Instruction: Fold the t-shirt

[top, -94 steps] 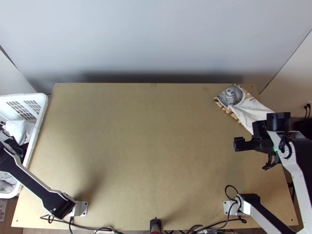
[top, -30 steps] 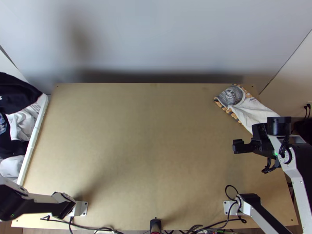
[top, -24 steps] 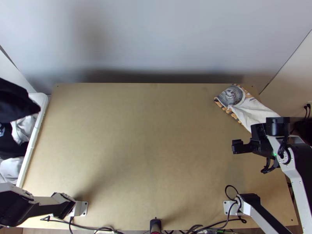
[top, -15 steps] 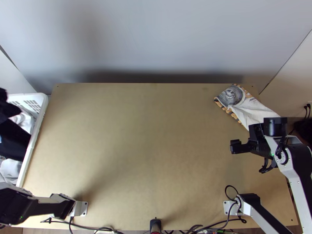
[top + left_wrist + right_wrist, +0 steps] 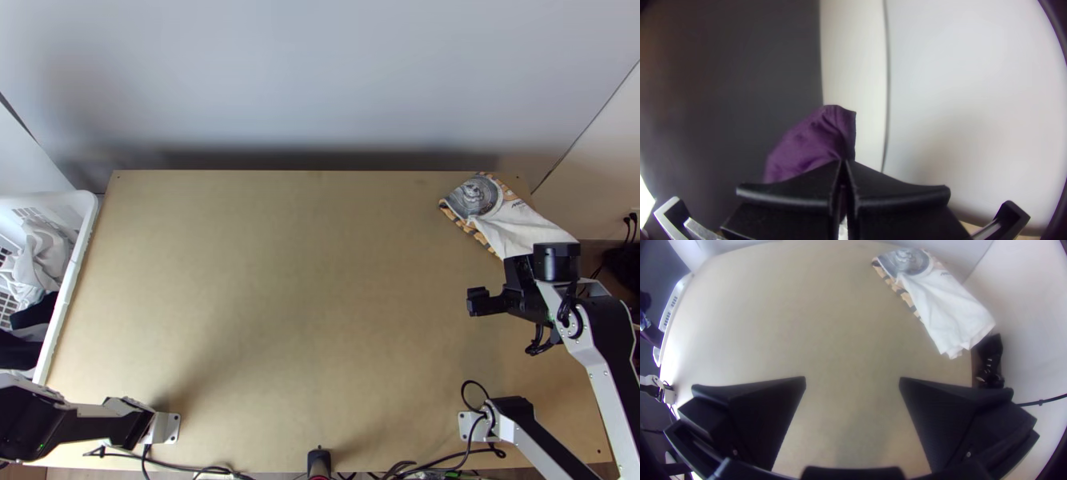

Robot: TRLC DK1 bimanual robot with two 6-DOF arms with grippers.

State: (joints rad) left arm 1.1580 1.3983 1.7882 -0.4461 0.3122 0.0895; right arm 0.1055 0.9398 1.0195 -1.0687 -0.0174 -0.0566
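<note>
Right arm (image 5: pixel 594 356) has edged inward over the table (image 5: pixel 280 280); white basket (image 5: pixel 69 296) lies more uncovered. Printed white shirt (image 5: pixel 516 228) lies folded by the far right corner. Black cloth (image 5: pixel 813 146) bunched, left gripper's (image 5: pixel 843 162) jaws clamped on it. Right gripper's (image 5: pixel 478 302) jaws wide apart.

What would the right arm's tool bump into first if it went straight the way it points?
Most likely the light wooden tabletop, straight beyond the open black right tool. The white cloth with a grey round print lies off to one side. Its exact distance is unclear.
</note>
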